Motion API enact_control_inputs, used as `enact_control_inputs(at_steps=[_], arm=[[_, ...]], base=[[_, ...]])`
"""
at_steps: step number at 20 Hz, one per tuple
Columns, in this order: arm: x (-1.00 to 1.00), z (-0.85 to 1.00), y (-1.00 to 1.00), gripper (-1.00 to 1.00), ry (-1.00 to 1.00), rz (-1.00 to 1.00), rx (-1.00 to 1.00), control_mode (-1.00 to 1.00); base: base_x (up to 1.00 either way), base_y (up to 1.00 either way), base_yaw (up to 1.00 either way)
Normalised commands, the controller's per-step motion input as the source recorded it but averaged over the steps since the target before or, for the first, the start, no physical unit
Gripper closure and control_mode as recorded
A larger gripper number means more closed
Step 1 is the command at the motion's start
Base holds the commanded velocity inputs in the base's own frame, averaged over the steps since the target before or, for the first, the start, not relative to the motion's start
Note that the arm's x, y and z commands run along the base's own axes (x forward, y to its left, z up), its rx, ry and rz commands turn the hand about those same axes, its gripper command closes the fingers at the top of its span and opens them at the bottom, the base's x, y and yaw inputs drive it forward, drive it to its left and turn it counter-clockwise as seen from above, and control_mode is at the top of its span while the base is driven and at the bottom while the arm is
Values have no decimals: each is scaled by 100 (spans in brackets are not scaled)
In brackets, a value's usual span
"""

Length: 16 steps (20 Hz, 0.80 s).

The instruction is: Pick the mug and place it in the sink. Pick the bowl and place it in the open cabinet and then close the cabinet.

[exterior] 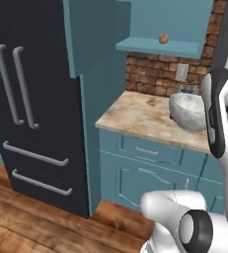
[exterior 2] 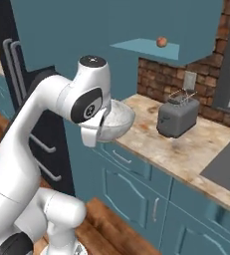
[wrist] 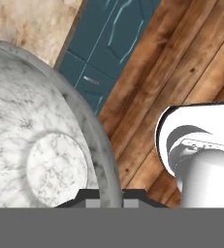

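The grey marbled bowl (exterior: 188,111) (exterior 2: 118,118) hangs over the front edge of the stone counter (exterior: 140,116), tilted. My gripper (wrist: 108,197) is shut on the bowl (wrist: 36,145), one dark fingertip on each side of its rim. The teal upper cabinet (exterior: 171,20) (exterior 2: 196,30) stands open above the counter, its door (exterior: 88,34) (exterior 2: 86,30) swung out to the left. At the right edge of the right base view lies a dark grey area that looks like the sink (exterior 2: 225,163). The green mug is out of view.
A small orange-red fruit (exterior: 163,38) (exterior 2: 161,42) lies on the cabinet shelf. A grey toaster (exterior 2: 176,117) stands on the counter by the brick wall. The black fridge (exterior: 31,99) is left of the counter. Teal lower cabinets (wrist: 111,38) and wood floor (wrist: 181,58) lie below.
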Motion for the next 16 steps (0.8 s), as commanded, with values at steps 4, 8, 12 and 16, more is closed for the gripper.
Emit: enact_control_inputs(at_steps=[4,8,12,16], arm=[[0,0,0,100,0,0,0,100],[0,0,0,100,0,0,0,100],[0,0,0,100,0,0,0,100],[0,0,0,100,0,0,0,100]], base=[[89,5,19],[51,-6,12],[61,0,10],[85,0,15]])
